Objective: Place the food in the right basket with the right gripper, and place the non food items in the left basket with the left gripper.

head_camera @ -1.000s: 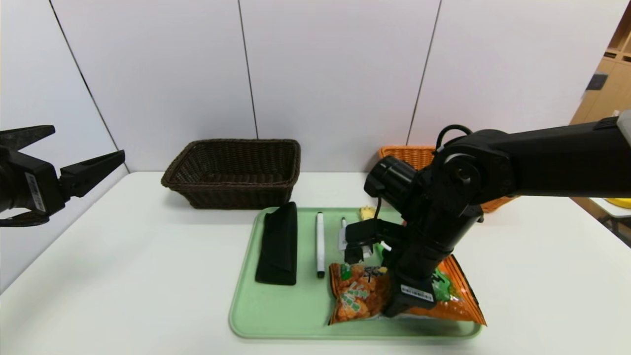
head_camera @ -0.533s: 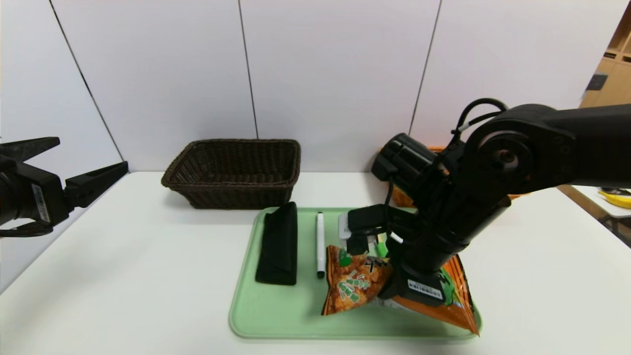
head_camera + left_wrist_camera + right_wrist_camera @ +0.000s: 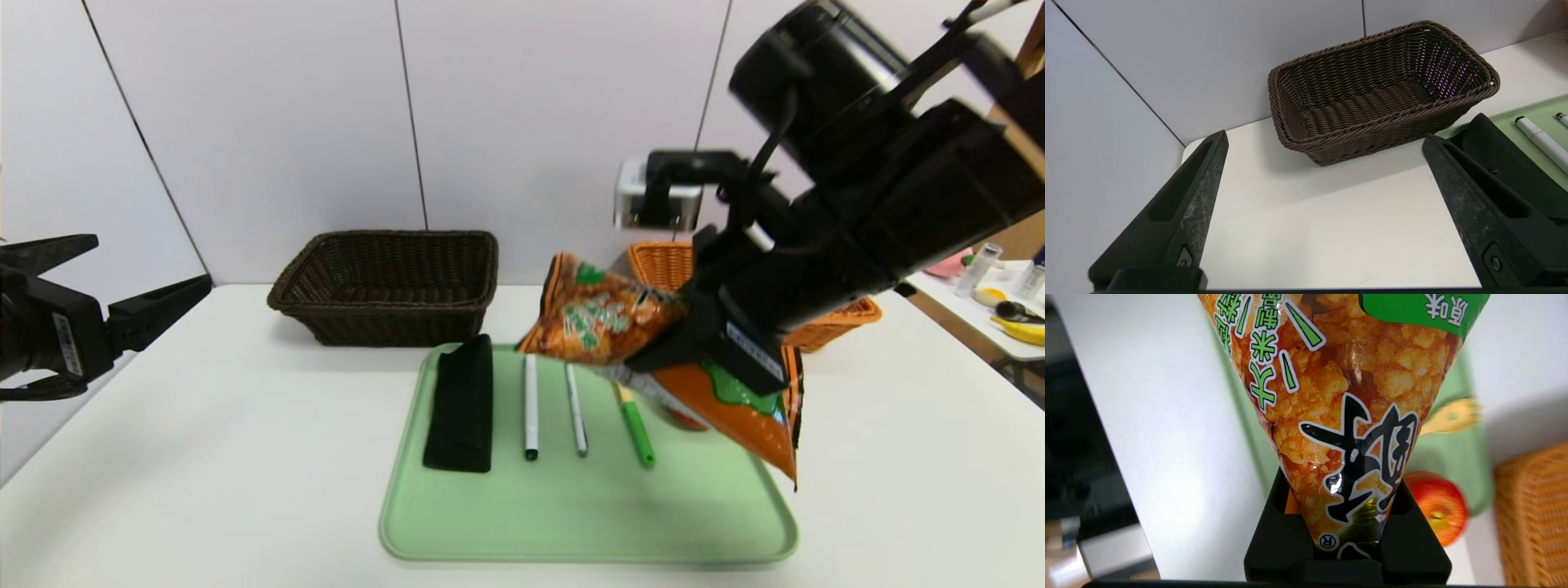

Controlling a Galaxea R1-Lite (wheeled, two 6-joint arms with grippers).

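My right gripper (image 3: 702, 343) is shut on an orange snack bag (image 3: 604, 318) and holds it in the air above the green tray (image 3: 571, 514), in front of the orange basket (image 3: 841, 318). In the right wrist view the bag (image 3: 1331, 396) is pinched between the fingers of my right gripper (image 3: 1341, 490). A red apple (image 3: 1439, 506) and a yellow item (image 3: 1453, 416) lie on the tray below. A black case (image 3: 461, 404), a white pen (image 3: 530, 400), a grey pen (image 3: 575, 408) and the green handle of the yellow item lie on the tray. My left gripper (image 3: 122, 269) is open and empty at the far left.
The dark brown basket (image 3: 392, 237) stands at the back, left of centre, behind the tray; it also shows in the left wrist view (image 3: 1380, 126) with nothing in it. A side table with small items (image 3: 1004, 294) is at the far right.
My right gripper has lifted the snack bag off the tray, up and toward the back right. The grey pen and the green handle are now uncovered. The left arm has barely moved.
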